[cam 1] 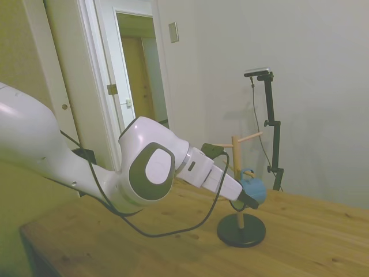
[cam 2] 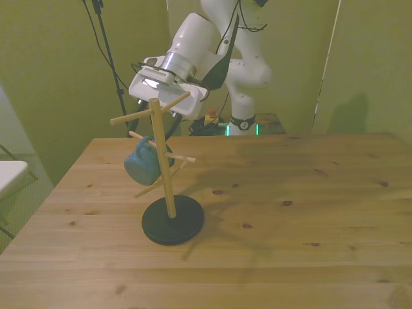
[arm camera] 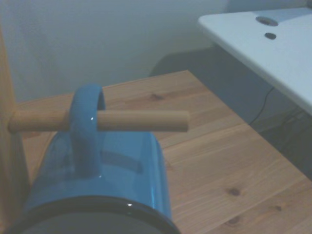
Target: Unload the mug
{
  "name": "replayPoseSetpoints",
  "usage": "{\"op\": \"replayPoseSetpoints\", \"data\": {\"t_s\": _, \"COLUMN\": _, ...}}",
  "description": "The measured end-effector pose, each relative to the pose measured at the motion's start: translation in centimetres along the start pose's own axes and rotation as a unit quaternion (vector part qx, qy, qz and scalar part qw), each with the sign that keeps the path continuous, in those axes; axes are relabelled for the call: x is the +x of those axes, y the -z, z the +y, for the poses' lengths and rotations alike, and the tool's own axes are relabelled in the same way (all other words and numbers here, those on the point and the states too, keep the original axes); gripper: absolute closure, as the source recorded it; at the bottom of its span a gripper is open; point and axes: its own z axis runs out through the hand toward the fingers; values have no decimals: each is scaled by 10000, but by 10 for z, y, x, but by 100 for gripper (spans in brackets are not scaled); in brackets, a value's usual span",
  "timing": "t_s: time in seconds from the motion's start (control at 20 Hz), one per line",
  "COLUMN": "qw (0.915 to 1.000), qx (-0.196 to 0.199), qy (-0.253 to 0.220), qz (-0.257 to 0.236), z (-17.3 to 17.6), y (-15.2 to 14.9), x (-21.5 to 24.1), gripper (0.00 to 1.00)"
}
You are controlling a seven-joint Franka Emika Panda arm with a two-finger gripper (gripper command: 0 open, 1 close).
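Presently: mug (cam 2: 143,161), light blue, hangs by its loop handle (arm camera: 85,124) on a lower peg (arm camera: 100,121) of the wooden mug tree (cam 2: 162,167) standing on the desk (cam 2: 290,212). Gripper is close beside the mug, rim toward the wrist camera. Jaw spread: wide open. Release likely requires sliding the handle along the peg's axis, off its free end.

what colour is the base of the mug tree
Black: a round flat base under the light wooden post. It shows best in the front view.
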Motion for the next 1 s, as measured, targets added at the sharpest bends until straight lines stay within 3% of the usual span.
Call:
{"op": "replayPoseSetpoints", "data": {"t_s": 0.55, "qw": 9999, "qx": -14, "qy": -100, "qz": 139, "z": -4, "y": -38, "x": -6, "gripper": 0}}
{"op": "replayPoseSetpoints", "data": {"t_s": 0.6, "qw": 9998, "qx": -14, "qy": -110, "qz": 133, "z": -4, "y": -41, "x": -5, "gripper": 100}}
{"op": "replayPoseSetpoints", "data": {"t_s": 1.0, "qw": 9999, "qx": -14, "qy": -134, "qz": 93, "z": -6, "y": -53, "x": -5, "gripper": 100}}
